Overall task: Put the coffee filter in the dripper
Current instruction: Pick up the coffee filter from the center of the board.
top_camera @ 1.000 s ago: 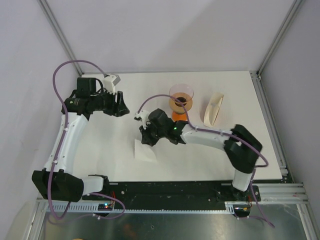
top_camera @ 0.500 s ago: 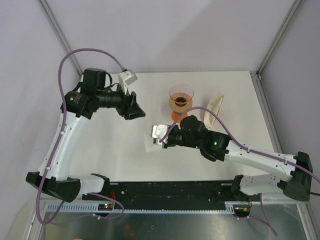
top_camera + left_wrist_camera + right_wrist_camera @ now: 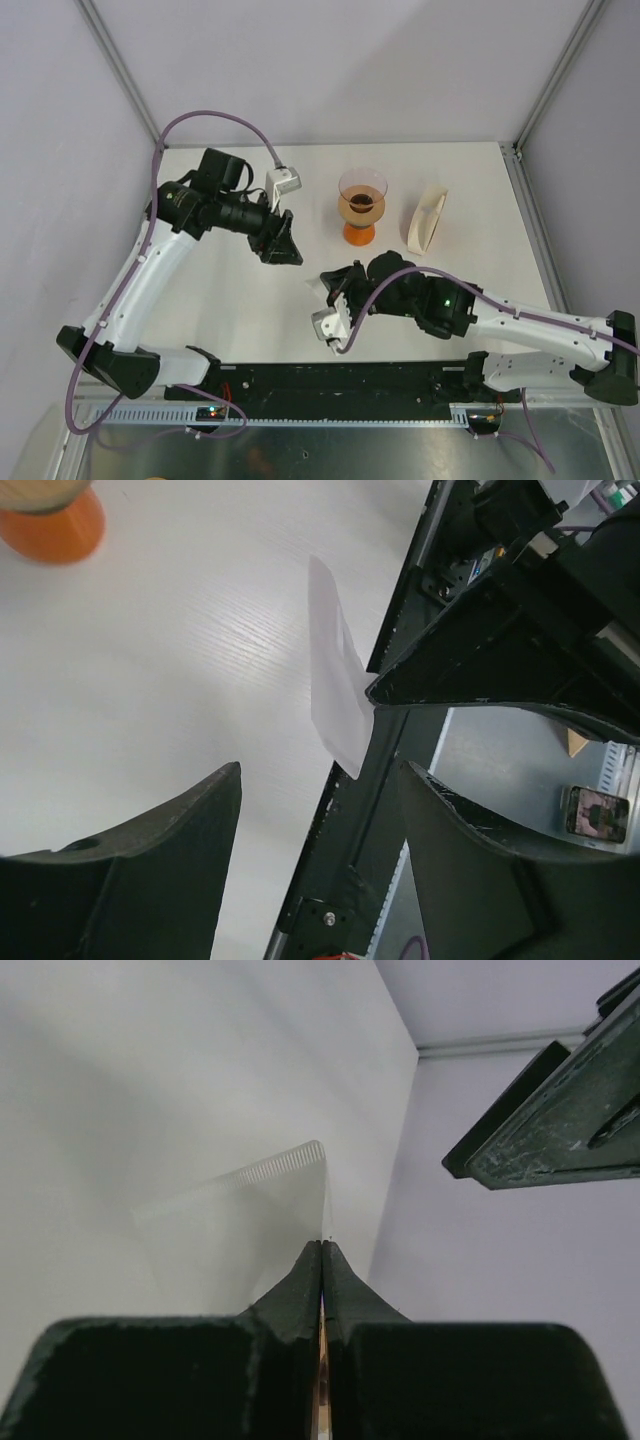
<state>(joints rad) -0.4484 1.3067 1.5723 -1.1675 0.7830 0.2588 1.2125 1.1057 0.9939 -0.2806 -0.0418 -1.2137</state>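
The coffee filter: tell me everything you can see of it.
The coffee filter is one thin white sheet of paper, slightly see-through and folded flat, with a ridged, crimped seam along one edge. The right tool is shut on one corner of it, jaws pressed together on the paper. Nothing else visibly touches it. It stands on edge near the front of the table, apparently clear of the surface, and is some way from the dripper.

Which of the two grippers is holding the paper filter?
The right gripper, fingers shut on the coffee filter; the left gripper is open, holding nothing.
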